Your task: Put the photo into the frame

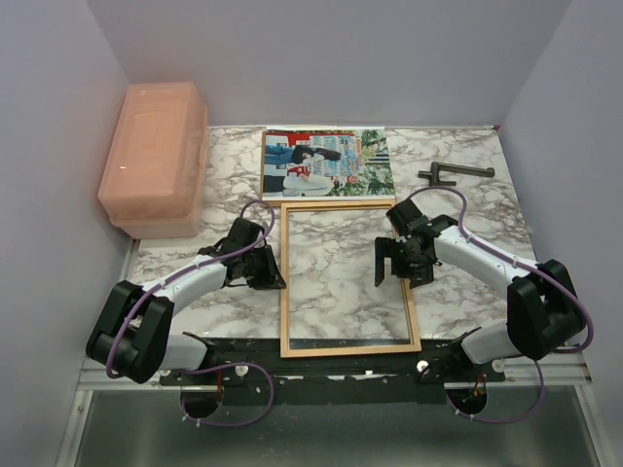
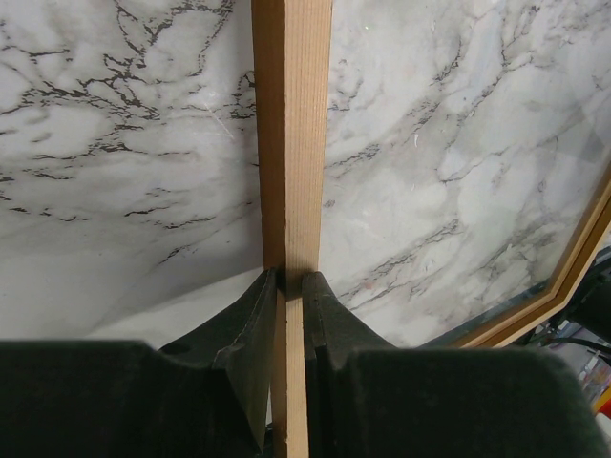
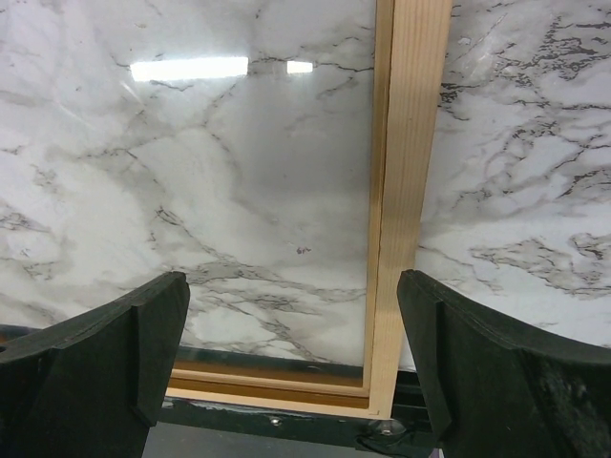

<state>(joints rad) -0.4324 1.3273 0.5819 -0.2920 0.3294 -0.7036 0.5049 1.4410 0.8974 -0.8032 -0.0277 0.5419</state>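
The thin orange-brown wooden picture frame point(image 1: 350, 345) lies flat on the white marble table point(image 1: 467, 214). The left gripper point(image 2: 291, 281) pinches the frame's left side (black fingers squeeze the wood). The right gripper point(image 3: 291, 315) hangs wide open over the right side and seems not to touch it. The big colour photo of two people point(image 1: 327, 163) lies just behind the frame.
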